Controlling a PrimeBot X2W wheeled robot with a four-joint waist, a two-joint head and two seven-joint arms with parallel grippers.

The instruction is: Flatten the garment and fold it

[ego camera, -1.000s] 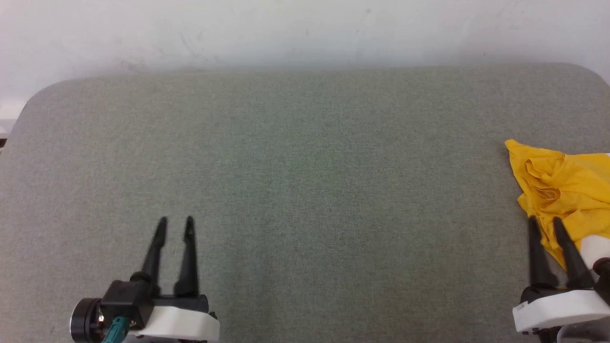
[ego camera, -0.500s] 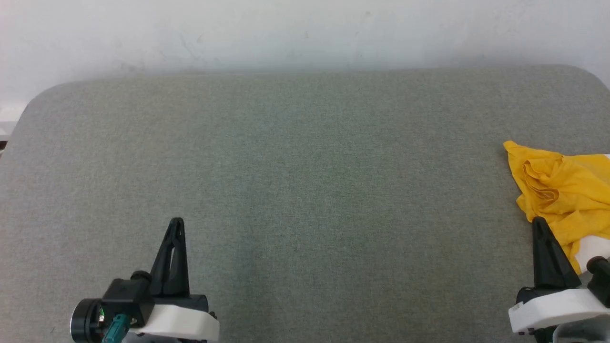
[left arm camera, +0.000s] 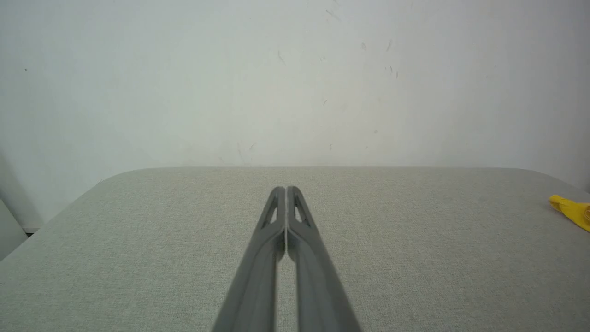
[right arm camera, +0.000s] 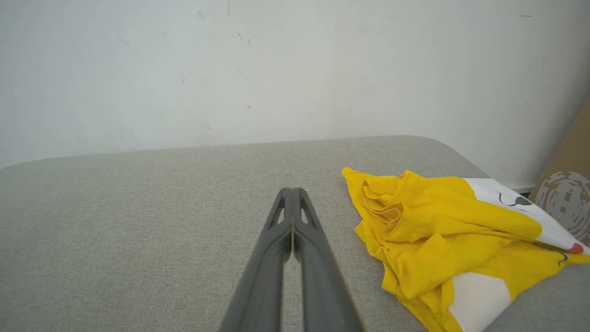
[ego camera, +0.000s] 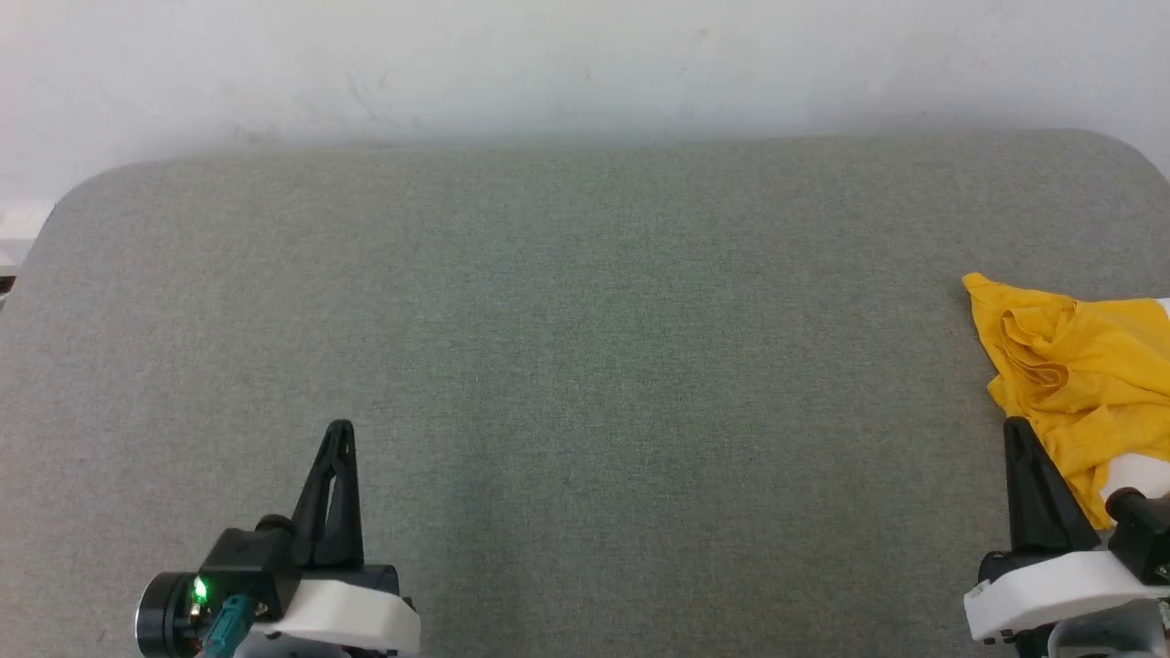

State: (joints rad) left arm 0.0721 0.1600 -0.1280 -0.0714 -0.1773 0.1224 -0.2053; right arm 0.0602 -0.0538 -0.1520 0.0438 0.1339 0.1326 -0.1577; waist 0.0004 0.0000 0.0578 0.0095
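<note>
1. At the far right edge of the grey padded table (ego camera: 585,302), the garment (right arm camera: 442,226) is lying in a crumpled heap. Its yellow folds are bunching over one another, and white patches, black line marks and a red dot are showing on its right side.
2. Part of the heap is running off the right side of the head view, so its full outline is not showing there.
3. Left of the heap, a broad stretch of table is offering room, I judge, for dragging the cloth toward the middle and spreading it.
4. The left gripper (ego camera: 338,428) is hovering near the front left of the table, well apart from the garment, its two dark fingers pressing together on nothing.
5. The right gripper (ego camera: 1013,425) is pointing along the table just beside the heap's left edge, fingers clenched tip to tip and gripping no cloth.
6. Flattening is not yet underway, by my reading. Those fingers would need to part before pinching a hem, and cotton this thin is likely to bunch rather than slide.
</note>
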